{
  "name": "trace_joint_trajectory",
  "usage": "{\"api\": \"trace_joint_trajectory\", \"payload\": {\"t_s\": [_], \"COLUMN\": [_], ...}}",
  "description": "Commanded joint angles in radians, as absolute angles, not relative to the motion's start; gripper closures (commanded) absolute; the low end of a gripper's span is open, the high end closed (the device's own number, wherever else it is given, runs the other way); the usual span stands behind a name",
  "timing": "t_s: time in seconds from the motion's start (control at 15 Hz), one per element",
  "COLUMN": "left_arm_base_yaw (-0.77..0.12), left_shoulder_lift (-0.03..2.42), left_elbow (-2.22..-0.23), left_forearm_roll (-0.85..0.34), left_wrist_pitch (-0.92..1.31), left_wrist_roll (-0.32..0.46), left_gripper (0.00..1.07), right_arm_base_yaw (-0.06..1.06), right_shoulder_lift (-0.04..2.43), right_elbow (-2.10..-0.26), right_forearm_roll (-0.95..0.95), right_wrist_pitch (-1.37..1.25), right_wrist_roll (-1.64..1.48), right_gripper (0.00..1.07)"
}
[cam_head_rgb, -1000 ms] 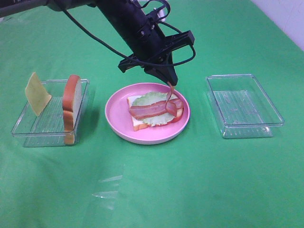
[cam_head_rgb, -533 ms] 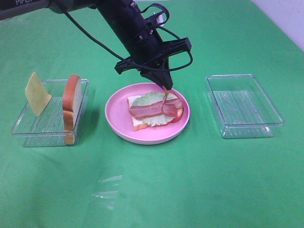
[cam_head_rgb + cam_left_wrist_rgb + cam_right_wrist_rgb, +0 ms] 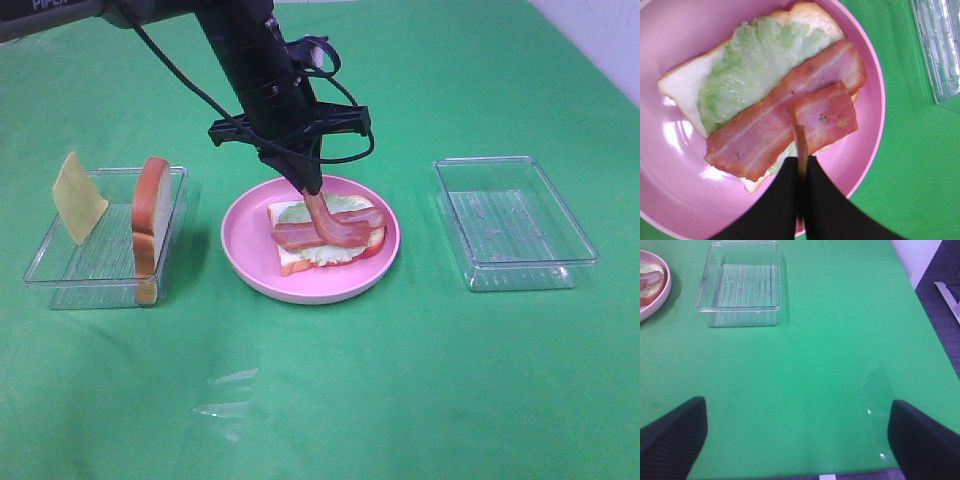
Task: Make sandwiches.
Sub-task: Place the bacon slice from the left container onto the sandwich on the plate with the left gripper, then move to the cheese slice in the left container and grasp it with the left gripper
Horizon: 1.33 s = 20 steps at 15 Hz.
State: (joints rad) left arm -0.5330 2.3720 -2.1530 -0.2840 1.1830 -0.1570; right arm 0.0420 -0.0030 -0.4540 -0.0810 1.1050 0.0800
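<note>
Green cloth (image 3: 320,400) covers the surface; white area (image 3: 605,40) past far-right corner. Left gripper (image 3: 800,162) clamps 1 bacon strip (image 3: 827,115) over pink plate (image 3: 245,245) (mid-cloth); right gripper (image 3: 797,425) spread, empty.

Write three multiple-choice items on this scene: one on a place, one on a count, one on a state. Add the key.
1. The cheese square stands: A in the left clear tray; B in a bowl; C on a shelf.
2. Bacon strips over the pink plate: A one; B two; C four.
3. The left gripper is: A wide open; B shut on a bacon strip; C out of view.
Key: A, it leans at that tray's edge; B, one lies flat and another crosses it; B, the strip's edge is pinched between the fingers.
</note>
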Motion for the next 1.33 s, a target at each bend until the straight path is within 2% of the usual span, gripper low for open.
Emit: {"api": "trace_joint_trajectory", "payload": {"t_s": [0.07, 0.13, 0.27, 0.53, 0.87, 1.13, 1.33], "left_arm_base_yaw": [-0.538, -0.538, -0.538, -0.538, -0.538, -0.500, -0.389], "left_shoulder_lift": [2.372, 2.372, 2.372, 2.364, 2.335, 2.245, 2.120], "left_elbow": [-2.158, -2.158, -2.158, -2.189, -2.400, -2.397, -2.226], "left_forearm_roll": [-0.279, -0.276, -0.277, -0.278, -0.223, -0.113, -0.102], "left_wrist_pitch": [1.181, 1.177, 1.178, 1.209, 1.318, 1.318, 1.318], "left_wrist_roll": [-0.163, -0.163, -0.163, -0.164, -0.189, -0.197, -0.201], "left_gripper": [0.60, 0.31, 0.05, 0.06, 0.06, 0.06, 0.06], "right_arm_base_yaw": [0.038, 0.038, 0.038, 0.038, 0.038, 0.038, 0.038], "right_shoulder_lift": [-0.030, -0.030, -0.030, -0.030, -0.030, -0.030, -0.030], "right_elbow": [-0.450, -0.450, -0.450, -0.450, -0.450, -0.450, -0.450], "right_forearm_roll": [-0.080, -0.080, -0.080, -0.080, -0.080, -0.080, -0.080], "right_wrist_pitch": [1.101, 1.101, 1.101, 1.101, 1.101, 1.101, 1.101], "right_wrist_roll": [0.072, 0.072, 0.072, 0.072, 0.072, 0.072, 0.072], "right_gripper": [0.12, 0.12, 0.12, 0.12, 0.12, 0.12, 0.12]}}
